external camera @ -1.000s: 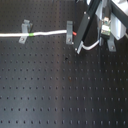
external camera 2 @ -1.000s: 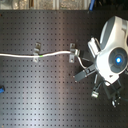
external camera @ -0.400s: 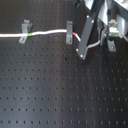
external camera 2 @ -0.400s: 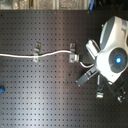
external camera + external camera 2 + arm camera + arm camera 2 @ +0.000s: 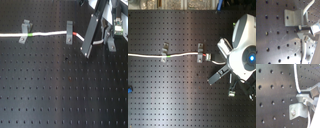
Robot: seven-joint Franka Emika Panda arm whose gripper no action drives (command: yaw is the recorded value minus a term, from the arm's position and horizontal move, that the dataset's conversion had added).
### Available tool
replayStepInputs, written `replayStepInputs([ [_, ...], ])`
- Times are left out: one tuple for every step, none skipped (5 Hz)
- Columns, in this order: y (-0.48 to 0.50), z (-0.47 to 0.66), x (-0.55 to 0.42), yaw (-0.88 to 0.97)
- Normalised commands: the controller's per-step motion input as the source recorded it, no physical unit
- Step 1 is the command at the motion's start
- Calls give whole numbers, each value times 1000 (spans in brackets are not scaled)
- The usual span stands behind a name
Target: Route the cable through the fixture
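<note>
A grey metal clip (image 5: 291, 17) stands on the perforated black board (image 5: 273, 37), a white cable (image 5: 307, 8) crossing above it.

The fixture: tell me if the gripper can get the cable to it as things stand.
Probably yes. In the first exterior view the gripper hangs right beside the fixture, the cable runs toward it, and nothing stands between. The gripper holds the cable.

A small blue object (image 5: 130, 90) lies on the black perforated board (image 5: 178, 95).

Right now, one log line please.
cable through two clips | gripper at third clip | grip: holding cable
</note>
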Motion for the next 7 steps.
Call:
replayStepInputs([
  [-113, 85, -134, 737],
  [-109, 187, -173, 920],
  [-90, 162, -201, 900],
  [-62, 155, -185, 920],
  [11, 129, -191, 871],
  [-29, 200, -133, 969],
  [19, 362, 122, 446],
])
